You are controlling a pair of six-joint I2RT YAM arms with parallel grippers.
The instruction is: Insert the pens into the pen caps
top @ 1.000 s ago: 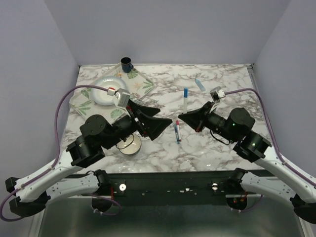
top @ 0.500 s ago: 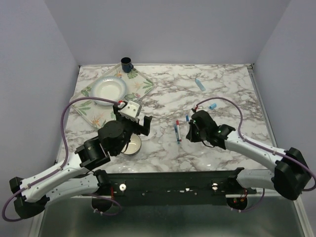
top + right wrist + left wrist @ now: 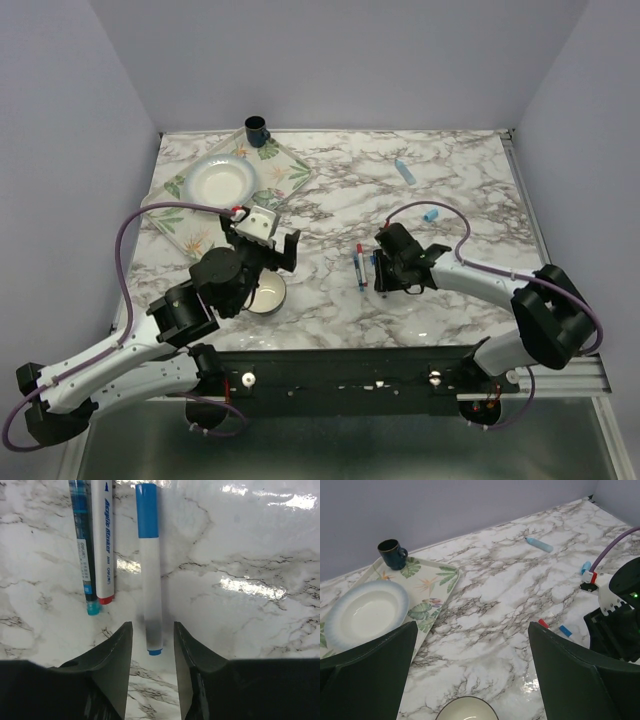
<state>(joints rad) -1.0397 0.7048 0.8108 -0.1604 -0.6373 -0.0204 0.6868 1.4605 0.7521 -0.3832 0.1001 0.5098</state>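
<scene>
Low in the right wrist view, the right gripper (image 3: 153, 630) is seen with fingers parted and unclamped, a blue-ended white pen (image 3: 150, 570) lying on the marble table (image 3: 240, 540) between their tips. A red-tipped white pen (image 3: 102, 540) and a teal pen (image 3: 82, 545) are laid just left of it. The left gripper (image 3: 472, 645) is spread wide and empty; at the upper right of its view, a light blue cap (image 3: 585, 566) and, beyond it, a light blue pen (image 3: 539, 544) are seen.

1. A marble-patterned table (image 3: 330, 185) bears everything.
2. A leaf-printed tray (image 3: 288, 165) lies at its far left.
3. A white bowl (image 3: 220, 180) sits in the tray.
4. A dark blue cup (image 3: 256, 129) stands upright at the tray's far corner.
5. A small dark-rimmed bowl (image 3: 270, 296) rests on the marble near the front edge.
</scene>
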